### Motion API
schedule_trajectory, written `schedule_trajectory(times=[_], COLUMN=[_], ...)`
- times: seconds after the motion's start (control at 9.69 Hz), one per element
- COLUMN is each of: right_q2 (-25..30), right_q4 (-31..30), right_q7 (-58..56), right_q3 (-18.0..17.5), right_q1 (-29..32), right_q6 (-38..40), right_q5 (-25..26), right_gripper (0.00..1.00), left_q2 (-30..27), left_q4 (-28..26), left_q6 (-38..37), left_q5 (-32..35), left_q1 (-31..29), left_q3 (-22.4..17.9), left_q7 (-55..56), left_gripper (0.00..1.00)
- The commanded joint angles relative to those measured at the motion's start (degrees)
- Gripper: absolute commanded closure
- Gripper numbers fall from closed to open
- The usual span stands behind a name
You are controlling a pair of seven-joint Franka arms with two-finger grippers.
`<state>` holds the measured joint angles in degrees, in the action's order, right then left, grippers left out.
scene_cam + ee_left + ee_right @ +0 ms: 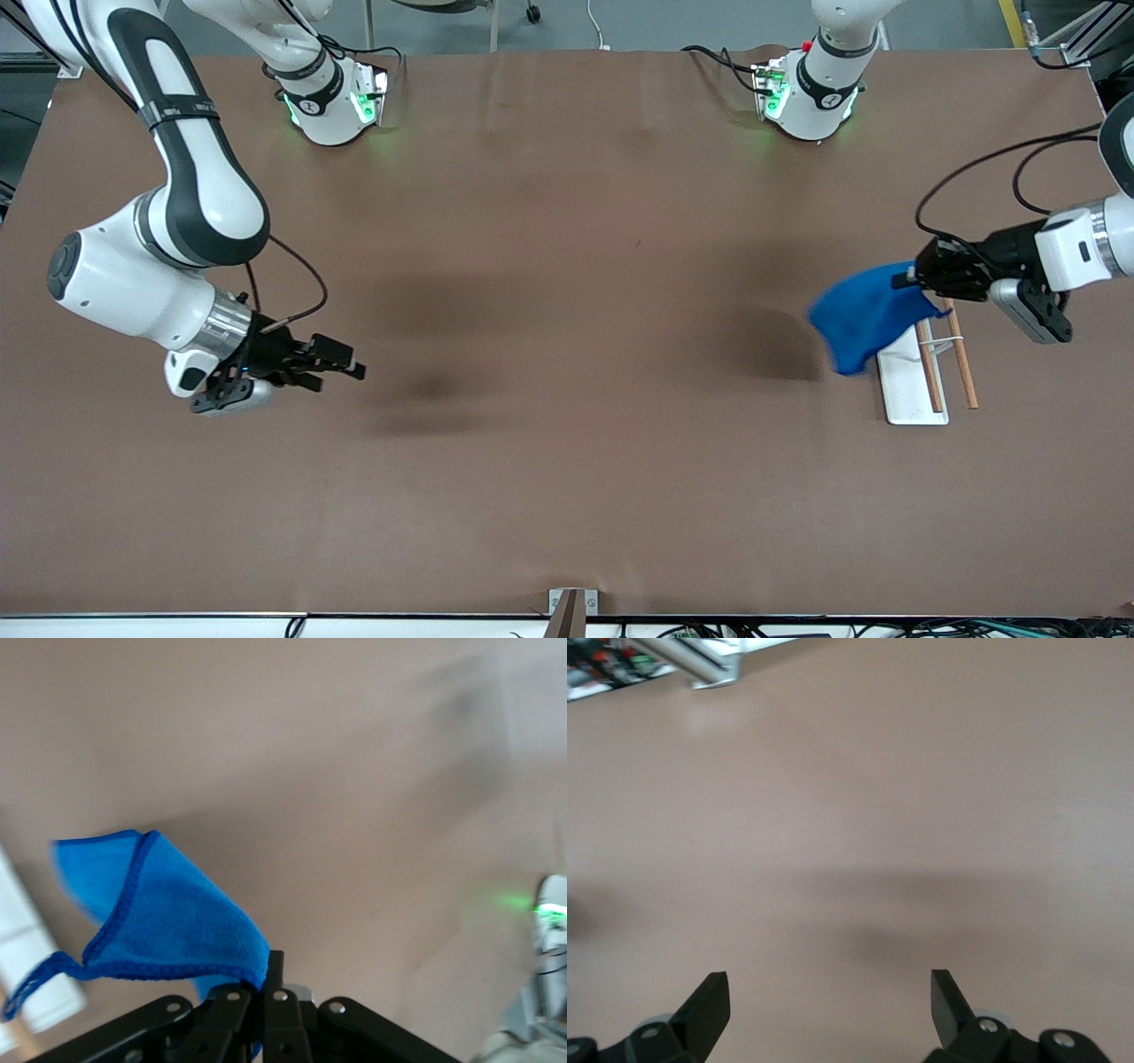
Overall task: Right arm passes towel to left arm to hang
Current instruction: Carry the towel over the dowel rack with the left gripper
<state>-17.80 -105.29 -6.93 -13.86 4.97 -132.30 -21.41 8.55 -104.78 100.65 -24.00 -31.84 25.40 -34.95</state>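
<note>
The blue towel (864,317) hangs in the air from my left gripper (911,276), which is shut on one of its corners over the white tray with two wooden rods (912,383) at the left arm's end of the table. In the left wrist view the towel (151,912) is pinched between the shut fingers (276,970) and spreads away from them. My right gripper (353,364) is open and empty over bare table at the right arm's end. In the right wrist view its two fingertips (713,997) stand wide apart over the brown table.
The brown table (567,354) carries only the white tray with its rods. The two arm bases (332,97) stand along the table's edge farthest from the front camera.
</note>
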Motion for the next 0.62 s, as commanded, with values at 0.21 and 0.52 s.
schedule_trajectory(times=[0.21, 0.52], right_q2=[11.5, 15.3], right_q4=[0.0, 9.5], right_q7=[12.5, 12.9], right_q3=[9.4, 13.5], right_q1=[-0.4, -0.8], right_q6=[12.6, 29.9], right_q5=[19.4, 19.8], right_gripper=[0.0, 0.0], left_q2=[4.9, 5.1], left_q4=[1.9, 1.5], left_q6=[6.9, 7.1], left_q5=[9.1, 9.6], left_q1=[8.1, 12.8], left_q3=[-17.6, -29.3], left_q7=[0.1, -8.3], left_gripper=[1.0, 1.0])
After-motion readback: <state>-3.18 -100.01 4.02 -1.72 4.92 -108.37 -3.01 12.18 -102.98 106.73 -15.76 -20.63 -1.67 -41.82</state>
